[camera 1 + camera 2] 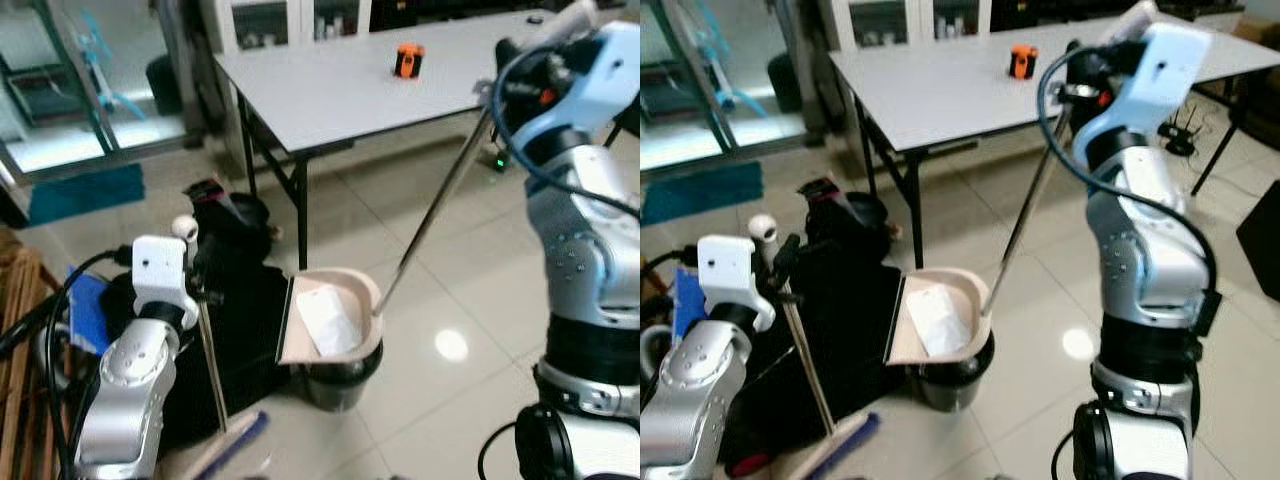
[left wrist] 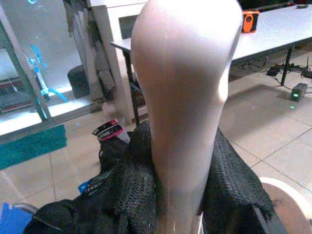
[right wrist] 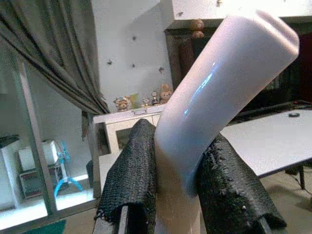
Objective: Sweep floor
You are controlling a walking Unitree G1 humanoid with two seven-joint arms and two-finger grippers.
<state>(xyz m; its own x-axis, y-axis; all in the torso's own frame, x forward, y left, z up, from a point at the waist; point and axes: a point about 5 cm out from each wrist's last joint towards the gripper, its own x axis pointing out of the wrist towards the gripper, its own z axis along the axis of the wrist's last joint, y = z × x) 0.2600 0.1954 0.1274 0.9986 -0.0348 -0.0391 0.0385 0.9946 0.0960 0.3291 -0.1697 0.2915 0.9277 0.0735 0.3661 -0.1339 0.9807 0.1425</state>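
A beige dustpan is tipped over a small black bin, with a crumpled white paper lying in it. Its long metal pole slants up to my right gripper, which is shut on the pale handle top; black fingers press on both sides. My left gripper is shut on the broom's pale handle, held upright at my left. The thin broom stick runs down to the broom head on the floor.
A grey folding table with an orange object stands behind the bin. A black bag heap lies left of the bin, with a blue item and wooden slats beyond. Open tiled floor lies to the right.
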